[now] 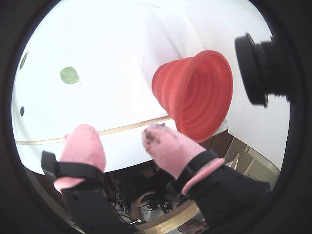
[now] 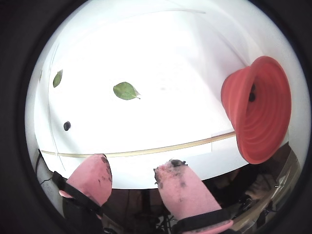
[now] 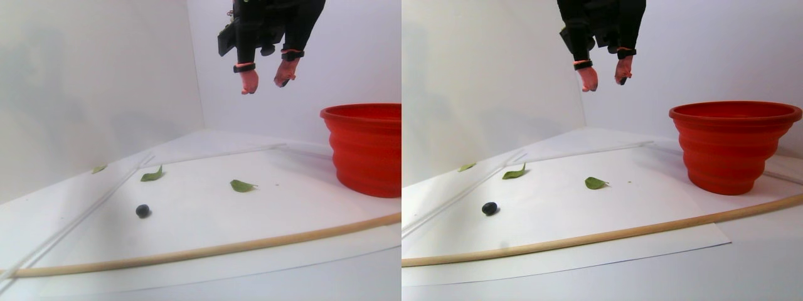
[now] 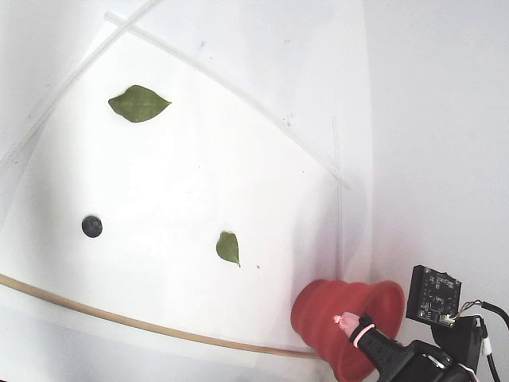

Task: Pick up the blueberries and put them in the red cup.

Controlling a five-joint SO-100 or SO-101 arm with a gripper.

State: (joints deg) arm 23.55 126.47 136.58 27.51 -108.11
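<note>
Pink padded gripper [image 2: 131, 173] fingers hang spread and empty; ribbed red cup [image 2: 258, 109] at three o'clock, lone dark blueberry [image 2: 67, 126] at nine, awaiting pickup.

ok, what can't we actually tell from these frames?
- Contents of the red cup: the stereo pair view sees only its outer wall; in a wrist view a dark speck inside is too small to name.
- Claw: in the fixed view, the arm hides one fingertip.
- Left stereo half: the edge cuts the cup.
</note>
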